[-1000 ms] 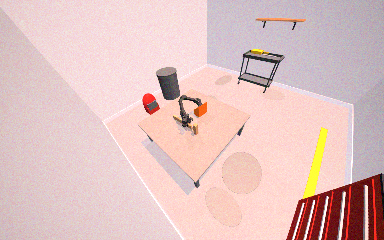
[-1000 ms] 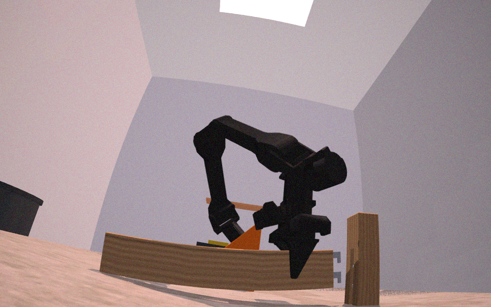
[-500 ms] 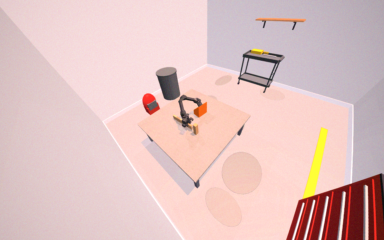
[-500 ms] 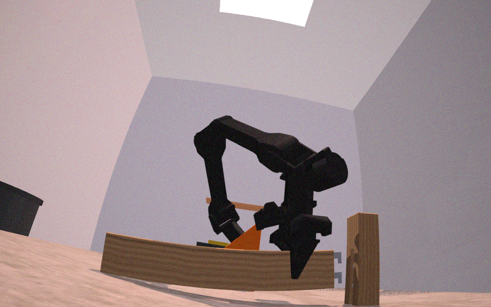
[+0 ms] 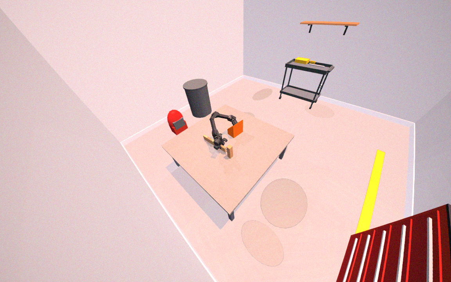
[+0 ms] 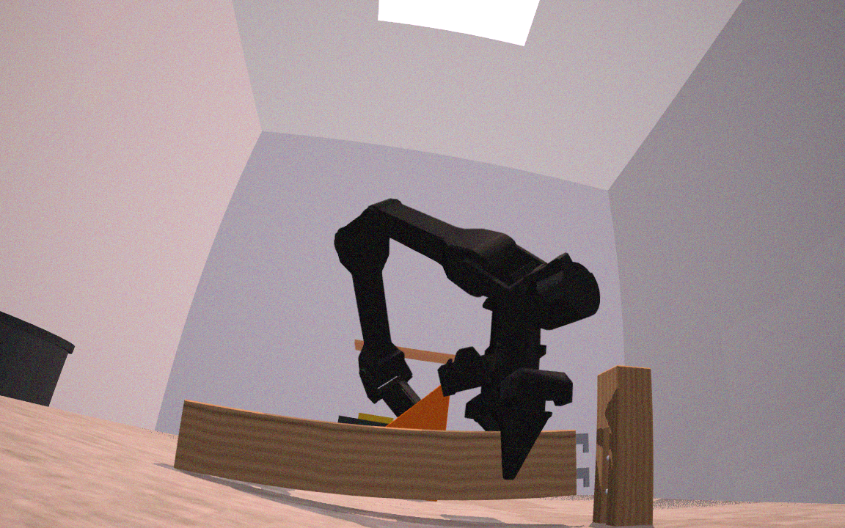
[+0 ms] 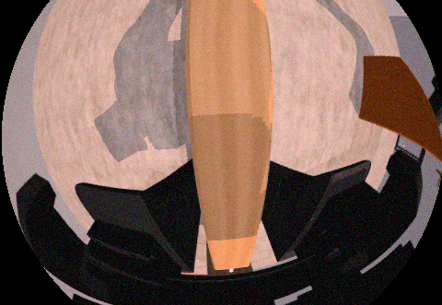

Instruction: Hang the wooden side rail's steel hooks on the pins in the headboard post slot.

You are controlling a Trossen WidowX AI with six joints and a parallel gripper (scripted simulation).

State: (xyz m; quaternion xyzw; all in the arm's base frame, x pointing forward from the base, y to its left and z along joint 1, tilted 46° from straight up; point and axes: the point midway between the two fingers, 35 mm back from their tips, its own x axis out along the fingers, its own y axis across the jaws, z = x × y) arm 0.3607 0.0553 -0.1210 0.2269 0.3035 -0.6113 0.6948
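Observation:
The wooden side rail [image 5: 208,139] [image 6: 347,452] [image 7: 230,65] stands on its long edge, its hook end raised a little off the table in the exterior view. My gripper [image 6: 510,459] [image 7: 223,158] is shut on the rail near its hook end, one finger on each side. Two grey steel hooks, the upper hook [image 6: 582,441] and the lower hook [image 6: 582,476], stick out of the rail's end. They are a short gap away from the headboard post [image 5: 230,152] [image 6: 632,446], which stands upright. Two small pins show in the post's slot in the exterior view. The hooks are outside the slot.
An orange panel [image 5: 235,129] [image 6: 425,412] [image 7: 398,99] stands on the table [image 5: 234,185] beside the arm's base, behind the rail in the exterior view. A dark bin [image 5: 199,100] and a red helmet-like object [image 5: 175,117] are beyond the table edge.

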